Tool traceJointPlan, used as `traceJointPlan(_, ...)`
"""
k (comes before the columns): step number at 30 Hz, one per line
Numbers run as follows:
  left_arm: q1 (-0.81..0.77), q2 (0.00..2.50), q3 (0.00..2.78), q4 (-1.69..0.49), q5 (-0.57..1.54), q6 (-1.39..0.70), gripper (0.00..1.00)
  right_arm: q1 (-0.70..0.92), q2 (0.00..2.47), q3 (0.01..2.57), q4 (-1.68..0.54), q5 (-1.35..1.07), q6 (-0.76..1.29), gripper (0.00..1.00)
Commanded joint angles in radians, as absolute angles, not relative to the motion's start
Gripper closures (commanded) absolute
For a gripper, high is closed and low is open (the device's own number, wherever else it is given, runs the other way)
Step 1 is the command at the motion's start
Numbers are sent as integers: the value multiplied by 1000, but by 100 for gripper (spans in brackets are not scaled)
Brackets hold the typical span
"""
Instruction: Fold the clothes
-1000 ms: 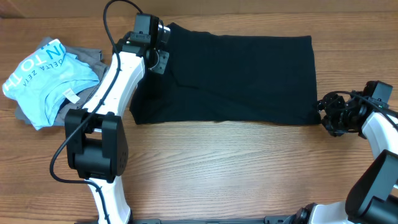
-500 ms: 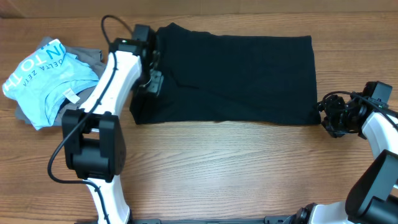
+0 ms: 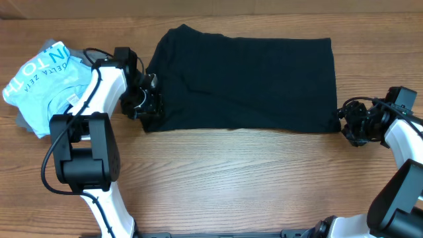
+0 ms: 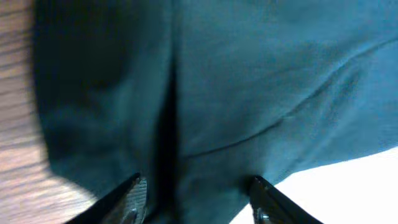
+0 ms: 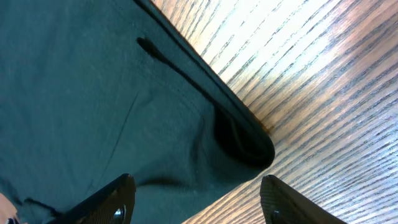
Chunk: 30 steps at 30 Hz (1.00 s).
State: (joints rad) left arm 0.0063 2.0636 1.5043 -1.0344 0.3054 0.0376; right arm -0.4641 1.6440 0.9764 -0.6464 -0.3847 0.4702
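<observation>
A black garment (image 3: 244, 82) lies folded flat across the middle of the wooden table. My left gripper (image 3: 147, 106) is open at its lower left corner, and the left wrist view shows dark cloth (image 4: 249, 93) filling the space between the two fingers (image 4: 196, 198). My right gripper (image 3: 349, 125) is open at the garment's lower right corner. The right wrist view shows that corner (image 5: 242, 140) just ahead of the fingers (image 5: 196, 199), with nothing gripped.
A light blue printed shirt (image 3: 49, 82) lies crumpled on a grey garment (image 3: 99, 61) at the far left. Bare wood table (image 3: 251, 178) runs along the front.
My left arm has swung from the garment's upper left corner down and left to its lower left corner. The right arm has not moved.
</observation>
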Motion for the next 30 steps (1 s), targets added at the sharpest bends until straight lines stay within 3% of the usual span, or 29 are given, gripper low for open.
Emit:
traceJointPlan(1,0,2069,1493,-1017,390,93,57,-463,1647,994,-642,-379,465,32)
traceJointPlan(2,1,2069,1493,-1010,379,96,73,-463,1647,994,-642,-379,465,32)
traceJointPlan(4,6,2069,1493,-989,347,93,90,-463,1647,994,-643,-379,465,32)
traceJointPlan(10,39,2068,1502,-894,270,72,94,-463,1647,994,-642,-377,465,32)
traceJointPlan(14,51,2068,1503,-863,270,67,84,-463,1647,994,-647,-355,464,32)
traceJointPlan(16,52,2068,1503,-863,282,67,70,-463,1647,994,-660,-335,464,31)
traceJointPlan(20,52,2068,1503,-884,289,67,58,-463,1647,985,-674,-268,464,28)
traceJointPlan(25,52,2068,1503,-942,311,67,50,-459,1647,971,-654,-286,428,30)
traceJointPlan(28,52,2068,1503,-987,324,68,48,-453,1647,971,-567,-406,300,42)
traceJointPlan(30,52,2068,1502,-1022,341,70,45,-446,1647,973,-513,-440,289,42)
